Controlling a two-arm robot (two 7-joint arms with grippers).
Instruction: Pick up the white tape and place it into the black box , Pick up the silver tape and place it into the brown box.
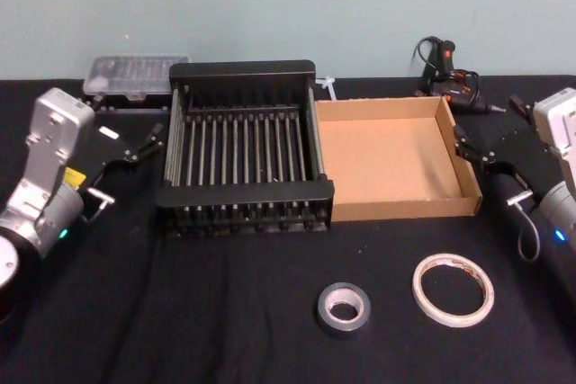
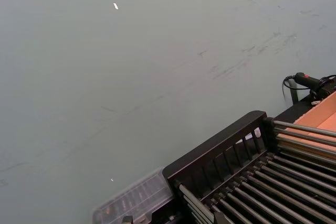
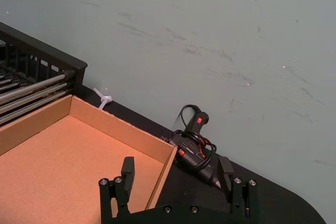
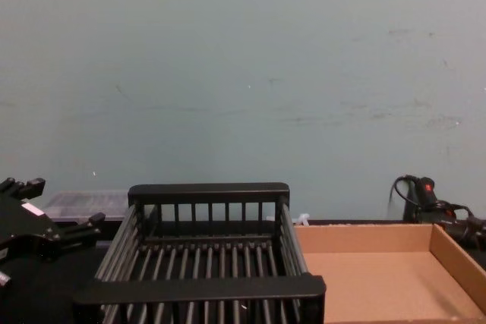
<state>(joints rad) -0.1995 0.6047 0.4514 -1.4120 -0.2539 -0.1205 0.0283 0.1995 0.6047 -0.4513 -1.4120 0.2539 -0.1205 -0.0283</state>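
- The silver tape (image 1: pixel 344 309) lies flat on the bench (image 1: pixel 225 312), in front of the black box (image 1: pixel 243 146) and a little toward the brown box's side. It is a thick, stiff roll, likely the heavier of the two. Its dull outer wall should grip well, so pinching across one wall, one finger in the core, looks soundest.
- The white tape (image 1: pixel 454 288) lies flat just beside the silver tape, on the side away from the black box. It is thin, light and low to the cloth, so a finger could skid over its face. Hooking one finger into the wide hole and closing on the ring seems the safer hold.
- The black box sits behind both rolls, empty; the brown box (image 1: pixel 391 157) touches its side, also empty.
- The left claw (image 1: pixel 148 137) hangs just beside the black box, on the side away from the brown box, fingers apart, holding nothing.
- The right claw (image 3: pixel 176 174) hovers at the brown box's far side wall, fingers wide apart and empty, one finger (image 3: pixel 127 170) over the tray.
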